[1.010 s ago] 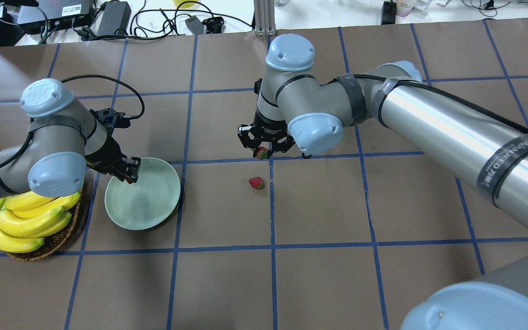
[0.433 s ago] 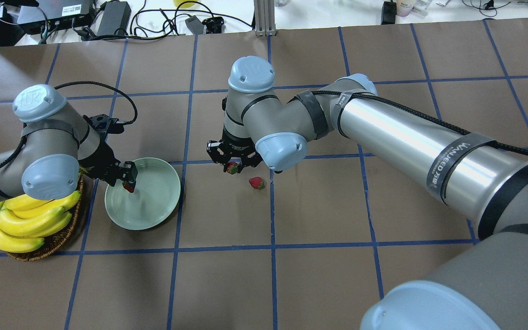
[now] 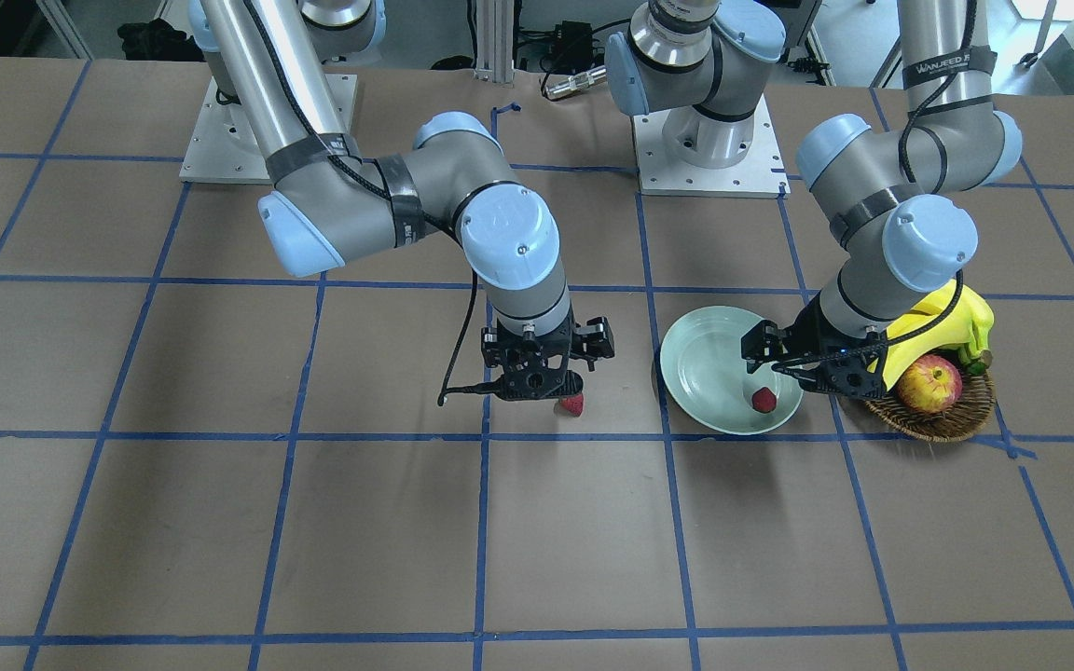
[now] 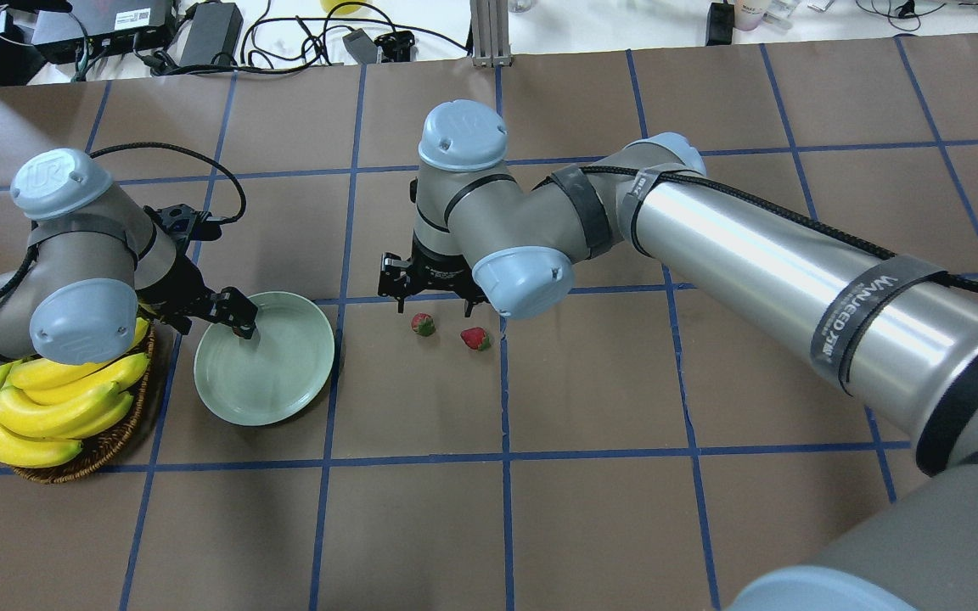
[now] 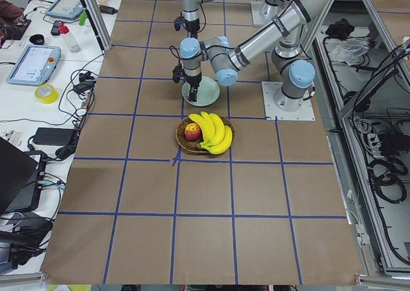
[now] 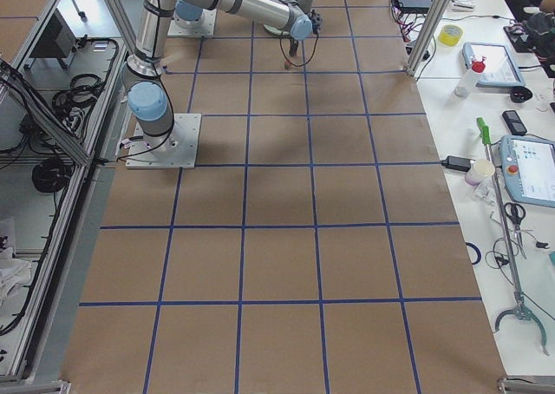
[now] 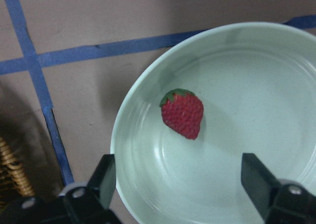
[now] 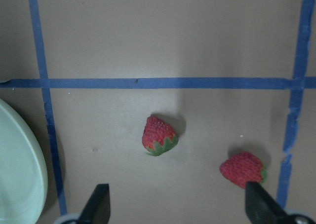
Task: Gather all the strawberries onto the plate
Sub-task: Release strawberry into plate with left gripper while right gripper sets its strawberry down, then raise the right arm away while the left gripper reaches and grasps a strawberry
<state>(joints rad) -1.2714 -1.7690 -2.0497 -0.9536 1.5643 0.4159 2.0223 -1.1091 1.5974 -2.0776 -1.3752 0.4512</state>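
The mint-green plate (image 4: pixel 272 399) sits left of centre, and it also shows in the front view (image 3: pixel 700 373). One strawberry (image 7: pixel 182 113) lies in it, seen in the front view too (image 3: pixel 763 400). My left gripper (image 4: pixel 238 321) hovers over the plate's rim, open and empty. Two strawberries (image 4: pixel 424 324) (image 4: pixel 475 339) lie on the table to the right of the plate; the right wrist view shows both (image 8: pixel 159 135) (image 8: pixel 243 168). My right gripper (image 4: pixel 429 293) hangs just above them, open and empty, with its jaws wide apart.
A brown wicker basket (image 4: pixel 90 450) with yellow bananas (image 4: pixel 47 403) and a red-yellow apple (image 3: pixel 929 384) stands right beside the plate, under my left arm. Cables and power bricks (image 4: pixel 209 34) lie along the far table edge.
My left gripper opened and its strawberry now lies in the plate. My right gripper carried a strawberry leftward, then opened; that strawberry now lies on the table beside the other one.
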